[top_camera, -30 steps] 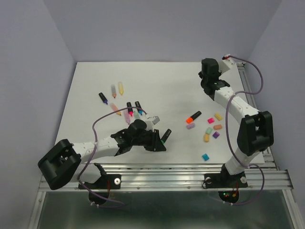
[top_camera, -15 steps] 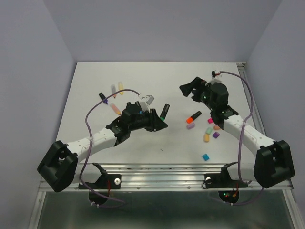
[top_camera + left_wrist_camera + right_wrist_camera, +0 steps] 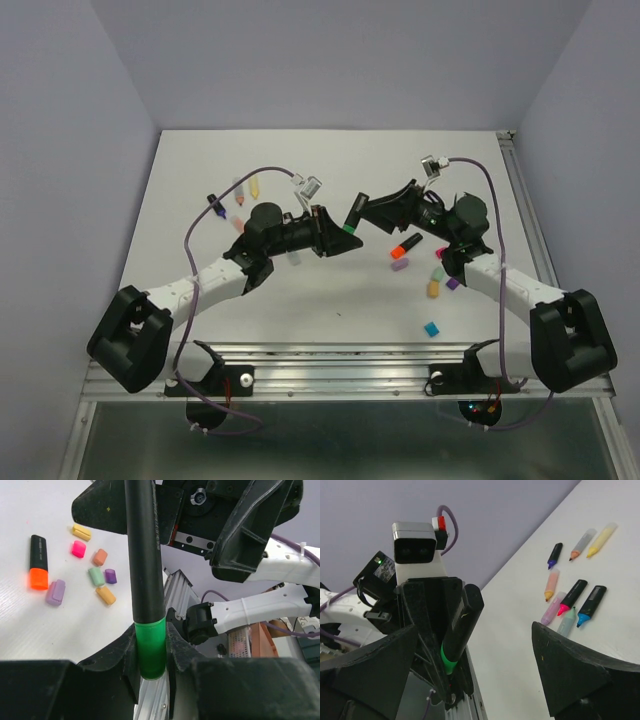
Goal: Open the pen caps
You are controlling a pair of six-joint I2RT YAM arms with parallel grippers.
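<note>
Left gripper (image 3: 338, 238) is clamped on the green cap (image 3: 151, 647) of a black-barrelled highlighter (image 3: 354, 212), held in the air above mid-desk between the two arms. Right gripper (image 3: 375, 212) is spread wide and faces the free black end, with no contact that I can see.

Handling, my read: light, rigid plastic with a smooth barrel (image 3: 144, 555) that could slip. The cap is probably a friction fit, so it wants a straight pull along the axis, no bending. Right should grip mid-barrel, close to the cap.

The long axis runs from the green end in the left gripper up and away from the desk (image 3: 300, 300), with the black end pointing into the right gripper's gap.

One orange-capped marker (image 3: 405, 245) lies beside the loose caps (image 3: 440, 270).
</note>
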